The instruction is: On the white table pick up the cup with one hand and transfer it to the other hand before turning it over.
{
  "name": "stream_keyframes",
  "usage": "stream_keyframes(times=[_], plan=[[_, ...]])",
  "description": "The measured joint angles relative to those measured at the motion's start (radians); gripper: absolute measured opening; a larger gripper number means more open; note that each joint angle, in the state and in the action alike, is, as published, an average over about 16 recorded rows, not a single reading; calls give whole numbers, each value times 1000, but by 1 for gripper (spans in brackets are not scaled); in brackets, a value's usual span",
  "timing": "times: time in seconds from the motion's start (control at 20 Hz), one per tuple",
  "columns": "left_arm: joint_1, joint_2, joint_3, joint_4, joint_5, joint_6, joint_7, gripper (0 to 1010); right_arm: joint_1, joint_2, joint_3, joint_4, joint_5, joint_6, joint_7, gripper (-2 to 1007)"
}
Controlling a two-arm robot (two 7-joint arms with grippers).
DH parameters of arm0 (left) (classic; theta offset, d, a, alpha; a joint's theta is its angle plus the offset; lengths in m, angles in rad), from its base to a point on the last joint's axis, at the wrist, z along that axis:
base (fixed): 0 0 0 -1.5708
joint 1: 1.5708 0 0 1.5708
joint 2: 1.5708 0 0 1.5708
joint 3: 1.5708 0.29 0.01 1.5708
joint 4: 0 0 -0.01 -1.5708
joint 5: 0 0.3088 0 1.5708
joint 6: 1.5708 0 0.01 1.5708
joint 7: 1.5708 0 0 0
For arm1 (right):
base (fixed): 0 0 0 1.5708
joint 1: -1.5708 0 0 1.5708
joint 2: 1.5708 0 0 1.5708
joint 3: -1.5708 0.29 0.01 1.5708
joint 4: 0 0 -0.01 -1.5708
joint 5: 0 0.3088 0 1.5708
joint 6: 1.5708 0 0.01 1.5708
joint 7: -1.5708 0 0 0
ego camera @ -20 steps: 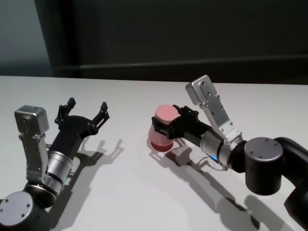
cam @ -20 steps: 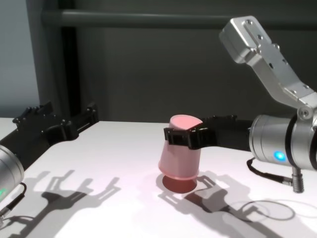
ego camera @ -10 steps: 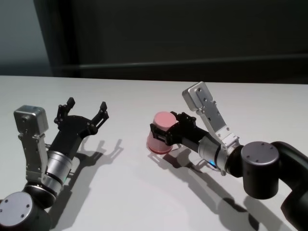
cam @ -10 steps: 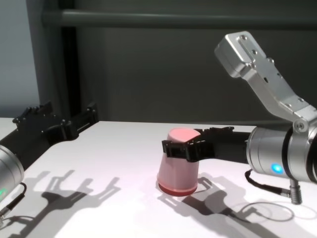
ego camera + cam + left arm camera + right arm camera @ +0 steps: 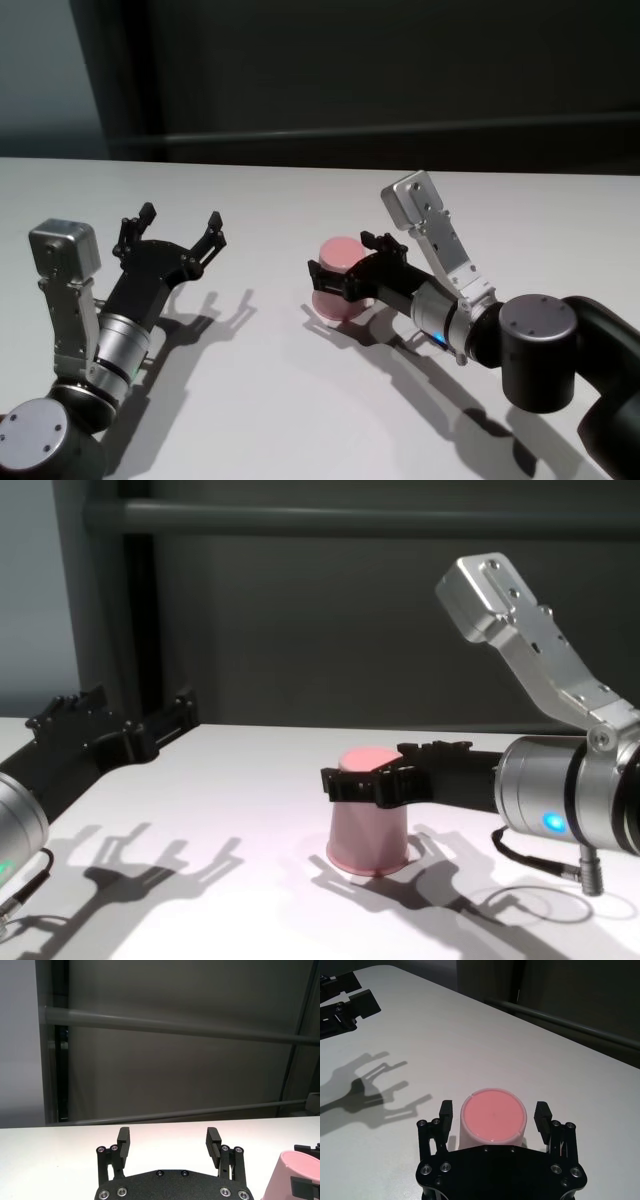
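Right gripper seemingly spread around upturned cup on table.

— Cup condition?
— Small, pink, smooth plastic, no handle. It tapers: narrow flat base facing up, wide rim down.

— Pose?
— Inverted and upright, not tilted, rim resting on the table.

— Position?
— On the table's right-of-centre area, in from the near edge. The table is plain matte white, wide and flat.
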Motion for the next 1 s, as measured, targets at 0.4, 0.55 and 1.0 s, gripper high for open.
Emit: stream_keyframes(times=[0.4,0.55,1.0], plan=[[0,0,0,0,0,0,0,1003,-38,2,67,-33,7,-91,9,1001],[0,0,0,0,0,0,0,1003,-61,9,100,-56,3,-139,-2,1002],[0,0,0,0,0,0,0,1003,-134,34,184,-116,-48,-248,-80,1002]])
